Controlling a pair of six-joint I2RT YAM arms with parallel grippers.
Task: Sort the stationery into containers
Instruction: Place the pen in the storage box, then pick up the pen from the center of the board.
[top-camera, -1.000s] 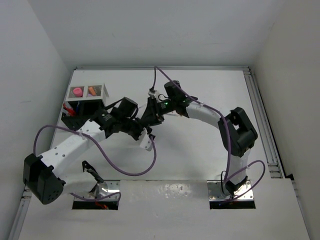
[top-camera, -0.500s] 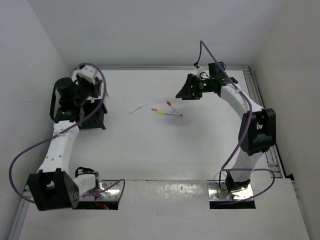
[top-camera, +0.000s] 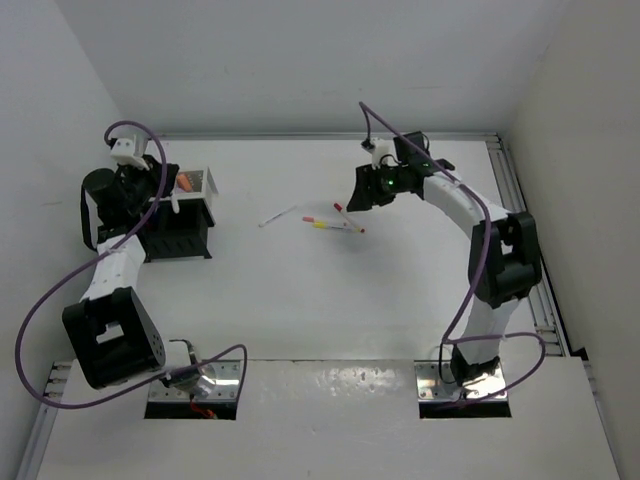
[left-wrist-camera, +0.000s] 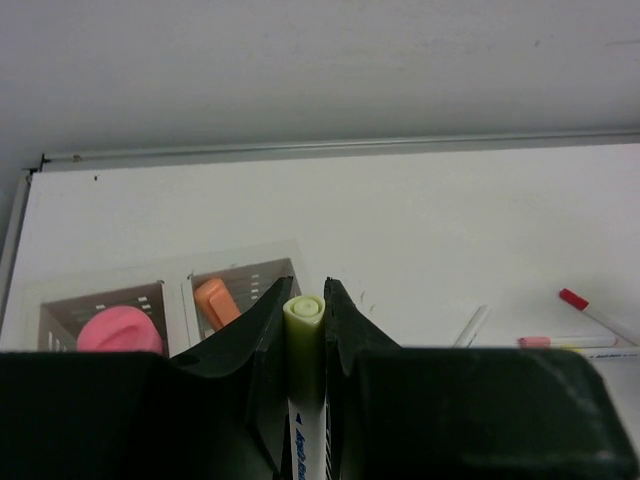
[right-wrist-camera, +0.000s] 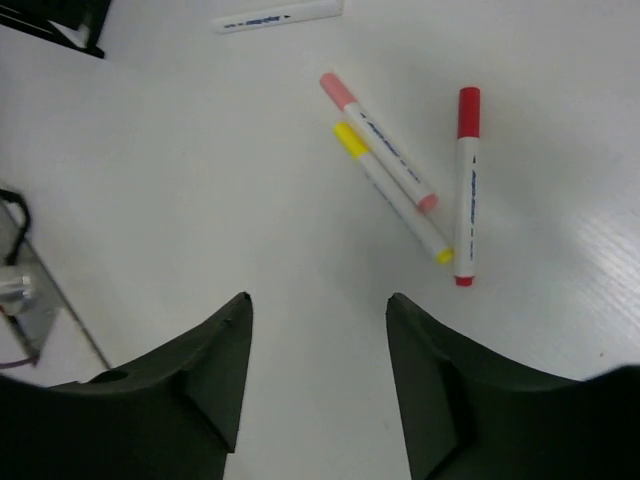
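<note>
My left gripper (left-wrist-camera: 304, 292) is shut on a marker with a yellow-green cap (left-wrist-camera: 303, 335) and hovers at the containers, seen in the top view at far left (top-camera: 163, 197). The white bin (left-wrist-camera: 180, 290) holds a pink piece (left-wrist-camera: 120, 330) and an orange piece (left-wrist-camera: 213, 300); the black organizer (top-camera: 180, 238) adjoins it. On the table lie a white pen (right-wrist-camera: 278, 16), a pink marker (right-wrist-camera: 378, 141), a yellow marker (right-wrist-camera: 392, 193) and a red marker (right-wrist-camera: 466, 185). My right gripper (right-wrist-camera: 318, 297) is open and empty, above the table just short of those markers.
Purple cables loop off both arms (top-camera: 45, 300). A metal rail (top-camera: 520, 220) runs along the table's right side, and white walls close in the back and both sides. The arm bases (top-camera: 465, 370) sit at the near edge.
Both arms have left the table's centre. The left one swung to the containers with the marker in its grip; the right one withdrew to the back right, then edged towards the loose markers.
</note>
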